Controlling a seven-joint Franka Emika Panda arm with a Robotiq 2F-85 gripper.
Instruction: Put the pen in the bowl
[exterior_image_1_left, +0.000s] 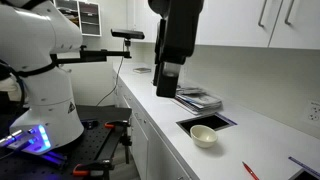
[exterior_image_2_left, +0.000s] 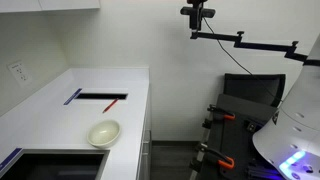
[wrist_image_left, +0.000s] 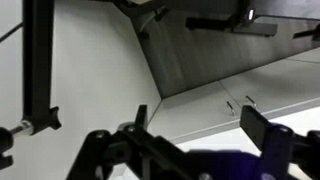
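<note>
- i am reading the counter (exterior_image_1_left: 270, 128) (exterior_image_2_left: 50, 112) as the surface carrying both task items. nothing on it is showing a finished step, so i am judging the task as not yet begun.
- i am seeing the gripper (exterior_image_1_left: 167, 88) (wrist_image_left: 200, 145) hanging high above the counter, well apart from both task items. in the wrist view its jaws are standing apart with nothing between them.
- i am finding the bowl (exterior_image_1_left: 203, 135) (exterior_image_2_left: 104, 132) sitting upright on the counter, just beside a dark recess (exterior_image_1_left: 206, 121). it is looking empty.
- i am locating the pen (exterior_image_1_left: 250, 171) (exterior_image_2_left: 110, 104) lying flat on the counter, near the bowl but not touching it.
- i am counting every step as outstanding: descending to the pen, closing on it, carrying it over the bowl and releasing it.
- the wrist view is pointing at wall and cabinets, so it is showing only part of the counter, and neither bowl nor pen.
- the exterior view that is showing the camera stand (exterior_image_2_left: 200, 15) is also showing the gripper.
- the purplish-blue item (exterior_image_1_left: 302, 161) (exterior_image_2_left: 72, 97) is being cut off by a frame edge in an exterior view, and i am not making out what it is.
- the pen is appearing too thin for me to tell its tip from its tail.
</note>
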